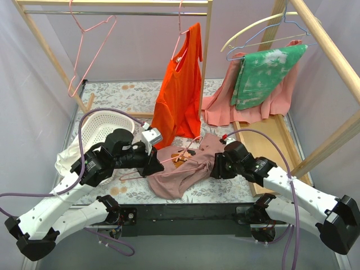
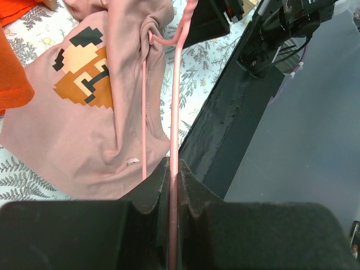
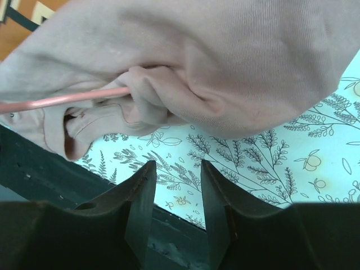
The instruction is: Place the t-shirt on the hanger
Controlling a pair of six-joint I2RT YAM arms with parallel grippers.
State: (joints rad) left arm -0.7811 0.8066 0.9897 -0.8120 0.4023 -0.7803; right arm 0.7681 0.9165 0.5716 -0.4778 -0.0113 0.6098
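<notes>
Risk as I judged it: the hanger (image 2: 175, 101) wire could snag the bunched collar and drag the t-shirt (image 1: 188, 169), which lay mid-bench (image 1: 124, 95) by the near edge. Left arm (image 1: 62, 194) was raised, left jaws pinched onto the hanger. Right arm (image 1: 292, 188) low, right jaws parted and empty beside the fabric.

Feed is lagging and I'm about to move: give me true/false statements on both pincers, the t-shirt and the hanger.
The left pincer is shut on the hanger. True.
The right pincer grips the t-shirt. False: it is open, with nothing between its fingers.
The t-shirt hangs in the air. False: it lies on the table.
An orange top hangs behind the t-shirt. True.
</notes>
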